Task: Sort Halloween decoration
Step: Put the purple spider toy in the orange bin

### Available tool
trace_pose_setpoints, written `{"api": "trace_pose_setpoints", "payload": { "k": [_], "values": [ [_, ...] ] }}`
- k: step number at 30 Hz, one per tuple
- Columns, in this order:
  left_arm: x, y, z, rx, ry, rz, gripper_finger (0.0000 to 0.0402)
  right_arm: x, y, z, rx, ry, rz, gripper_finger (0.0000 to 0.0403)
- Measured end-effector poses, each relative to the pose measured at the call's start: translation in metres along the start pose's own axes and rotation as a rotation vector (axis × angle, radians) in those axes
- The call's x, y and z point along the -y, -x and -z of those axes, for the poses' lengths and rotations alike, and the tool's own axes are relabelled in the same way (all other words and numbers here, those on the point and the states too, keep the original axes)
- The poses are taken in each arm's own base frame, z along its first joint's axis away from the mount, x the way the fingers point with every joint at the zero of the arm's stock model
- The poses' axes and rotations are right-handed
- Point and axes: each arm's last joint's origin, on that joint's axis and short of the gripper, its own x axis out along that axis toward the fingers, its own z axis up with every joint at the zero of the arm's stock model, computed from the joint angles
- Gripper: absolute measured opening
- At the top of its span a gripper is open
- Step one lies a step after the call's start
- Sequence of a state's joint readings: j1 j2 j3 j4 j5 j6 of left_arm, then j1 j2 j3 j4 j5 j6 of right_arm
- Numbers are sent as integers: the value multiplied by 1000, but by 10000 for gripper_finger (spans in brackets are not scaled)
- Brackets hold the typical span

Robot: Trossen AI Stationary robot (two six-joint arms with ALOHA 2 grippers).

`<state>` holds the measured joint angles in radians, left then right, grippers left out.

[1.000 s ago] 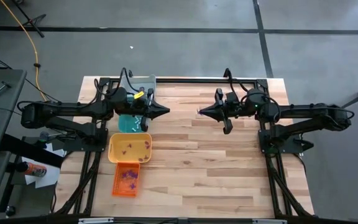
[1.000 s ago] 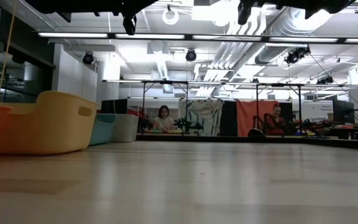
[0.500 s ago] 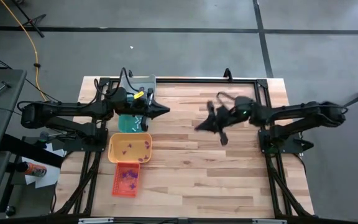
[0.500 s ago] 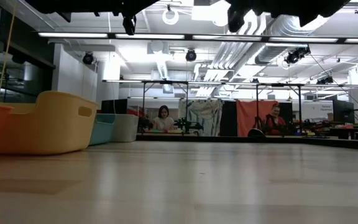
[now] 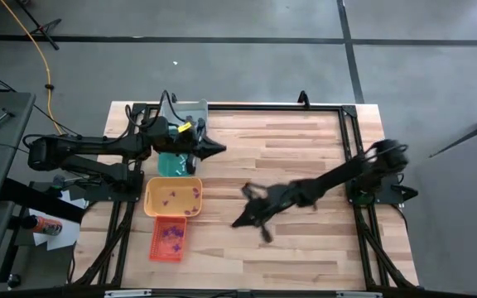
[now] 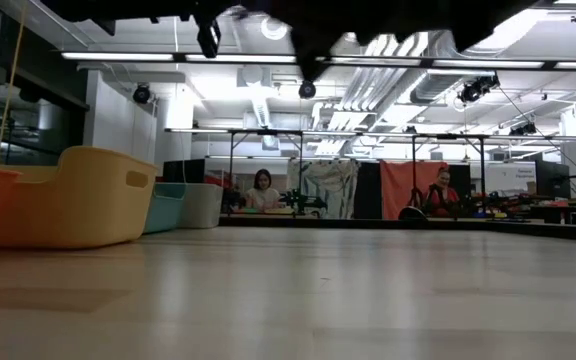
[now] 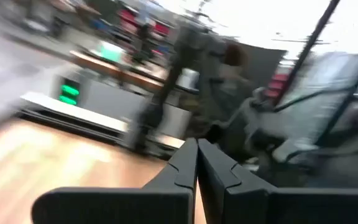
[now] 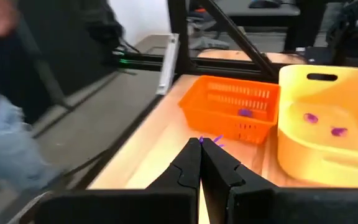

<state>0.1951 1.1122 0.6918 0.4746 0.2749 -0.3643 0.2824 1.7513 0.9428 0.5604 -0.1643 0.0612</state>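
two dark arms work over a wooden table (image 5: 305,240) as halloween trinkets are sorted into coloured trays. the right gripper (image 5: 237,223) reaches far out across the boards toward the trays on the left arm's side, its fingers pressed together; in the right wrist view a tiny purple trinket (image 8: 202,140) shows right at the tips of those closed fingers, seemingly pinched there, though it is too small to be sure. the orange tray (image 5: 168,238) lies straight ahead of the right gripper along the line its fingers point, with the yellow tray (image 5: 173,197) just beside it on the side toward the left arm; from above, the gripper is near the orange tray but not yet over its rim. more purple trinkets (image 5: 171,236) already lie in the orange tray, and others dot the floor of the yellow one. a teal tray (image 5: 171,164) sits beyond the yellow, partly under the left gripper (image 5: 220,149), which waits there with its fingers shut and empty. the coming move looks to be a short carry forward along the gripper's own axis until it is above the orange tray; the right arm is by far the better placed for it. people are seated in the room beyond the table.
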Motion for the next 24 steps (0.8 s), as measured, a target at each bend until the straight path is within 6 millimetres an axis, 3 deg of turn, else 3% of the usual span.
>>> {"api": "trace_pose_setpoints", "payload": {
  "k": [6,13,18,24],
  "values": [
    [11,1,1,-93,149,266,0,8,-77,2,15,23,124,0],
    [25,-2,3,-85,103,344,0,30,-156,4,92,26,104,0],
    [27,-2,3,-76,66,344,0,44,-190,6,111,-54,109,0],
    [27,-2,3,-75,65,343,0,51,-205,-1,8,-107,180,6]
  ]
}}
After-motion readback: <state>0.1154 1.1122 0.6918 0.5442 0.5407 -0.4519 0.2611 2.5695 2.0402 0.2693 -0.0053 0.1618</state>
